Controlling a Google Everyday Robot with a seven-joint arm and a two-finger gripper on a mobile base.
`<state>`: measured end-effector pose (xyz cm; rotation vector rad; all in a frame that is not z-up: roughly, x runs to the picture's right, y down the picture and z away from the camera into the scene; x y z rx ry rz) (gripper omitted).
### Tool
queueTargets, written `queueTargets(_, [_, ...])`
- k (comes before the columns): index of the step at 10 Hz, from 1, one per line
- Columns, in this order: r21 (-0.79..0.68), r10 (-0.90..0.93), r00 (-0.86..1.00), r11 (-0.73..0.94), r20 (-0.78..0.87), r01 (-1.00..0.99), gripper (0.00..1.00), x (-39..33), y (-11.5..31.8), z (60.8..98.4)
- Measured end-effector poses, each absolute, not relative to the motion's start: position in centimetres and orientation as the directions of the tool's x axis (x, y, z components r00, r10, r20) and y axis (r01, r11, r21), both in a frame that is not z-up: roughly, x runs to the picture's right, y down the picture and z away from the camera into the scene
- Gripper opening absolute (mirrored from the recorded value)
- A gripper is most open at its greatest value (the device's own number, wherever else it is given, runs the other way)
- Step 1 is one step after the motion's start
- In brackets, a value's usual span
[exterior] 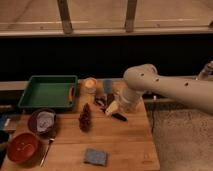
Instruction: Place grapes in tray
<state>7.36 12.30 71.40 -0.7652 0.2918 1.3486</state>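
the grapes (85, 118) lay on the table (127, 145) near the tray (30, 103), just left of the claw (112, 109), whose width could not be told; light, bumpy and likely soft, the bunch seemed best pinched gently across its middle.

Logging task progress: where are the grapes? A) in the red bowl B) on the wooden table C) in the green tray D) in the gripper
B: the grapes lie on the table, outside the tray; the gripper is just to their right in the picture.
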Motion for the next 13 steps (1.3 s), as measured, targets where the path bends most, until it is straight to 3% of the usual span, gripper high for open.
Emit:
queueTargets(7, [-0.332, 0.762, 0.239, 0.033, -0.602, -0.943, 0.80, 7.3, 12.1, 71.6])
queueTargets(13, [-0.408, 0.766, 0.340, 0.111, -0.545, -0.906, 0.80, 2.5, 9.1, 73.2])
